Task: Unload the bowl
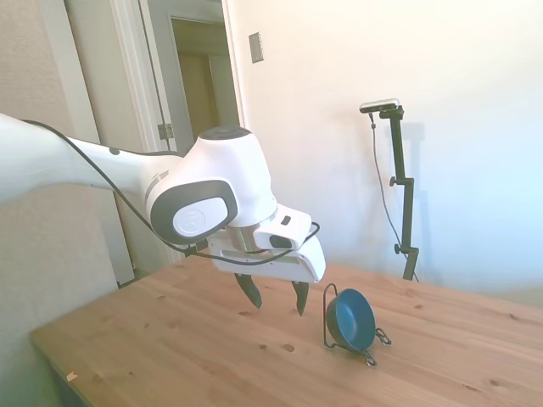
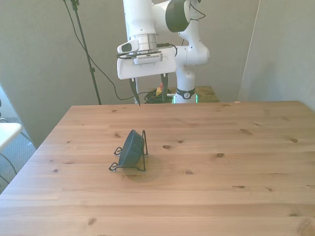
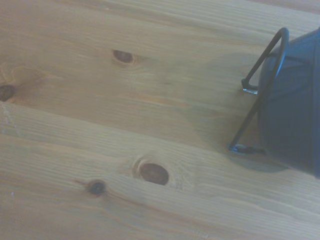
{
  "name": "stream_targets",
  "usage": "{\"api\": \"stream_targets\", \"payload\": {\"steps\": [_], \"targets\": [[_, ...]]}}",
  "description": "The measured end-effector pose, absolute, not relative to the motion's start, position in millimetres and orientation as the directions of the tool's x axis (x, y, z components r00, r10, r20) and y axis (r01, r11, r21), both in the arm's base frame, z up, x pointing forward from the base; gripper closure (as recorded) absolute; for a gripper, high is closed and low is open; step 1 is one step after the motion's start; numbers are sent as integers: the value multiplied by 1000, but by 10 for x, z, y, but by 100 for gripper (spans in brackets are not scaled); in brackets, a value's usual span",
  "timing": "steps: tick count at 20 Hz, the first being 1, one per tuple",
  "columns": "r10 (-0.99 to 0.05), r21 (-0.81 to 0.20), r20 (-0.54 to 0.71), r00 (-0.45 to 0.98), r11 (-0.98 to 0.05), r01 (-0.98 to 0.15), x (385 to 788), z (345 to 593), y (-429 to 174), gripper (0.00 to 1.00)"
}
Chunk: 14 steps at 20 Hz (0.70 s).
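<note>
Knotty pine table carries the bowl on its wire stand; end effector released.

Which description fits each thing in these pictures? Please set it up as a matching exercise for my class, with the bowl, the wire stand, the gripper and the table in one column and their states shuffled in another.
Things:
1. bowl
2. wire stand
3. gripper
4. table

States:
A. open, held above the wood, gripping nothing
B. thin and black, propping something up
C. dark teal-blue, tipped on its edge
D. pale knotted wood, bearing the stand

Pairs: 1-C, 2-B, 3-A, 4-D
</note>
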State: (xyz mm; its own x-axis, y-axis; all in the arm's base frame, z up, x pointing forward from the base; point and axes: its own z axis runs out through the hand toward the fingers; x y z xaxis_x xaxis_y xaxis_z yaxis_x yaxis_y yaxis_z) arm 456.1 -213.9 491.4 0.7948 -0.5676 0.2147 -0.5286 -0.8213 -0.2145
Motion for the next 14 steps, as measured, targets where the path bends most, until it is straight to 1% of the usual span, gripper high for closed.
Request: {"api": "stream_targets", "payload": {"steps": [4,10,14], "targets": [[-564,-253,223,795,-821,-512,4714,4915,-2341,0],[-494,-285,196,847,-855,-433,4973,4722,-2568,0],[-442,-322,167,882,-869,-375,5045,4715,-2831,0]]}}
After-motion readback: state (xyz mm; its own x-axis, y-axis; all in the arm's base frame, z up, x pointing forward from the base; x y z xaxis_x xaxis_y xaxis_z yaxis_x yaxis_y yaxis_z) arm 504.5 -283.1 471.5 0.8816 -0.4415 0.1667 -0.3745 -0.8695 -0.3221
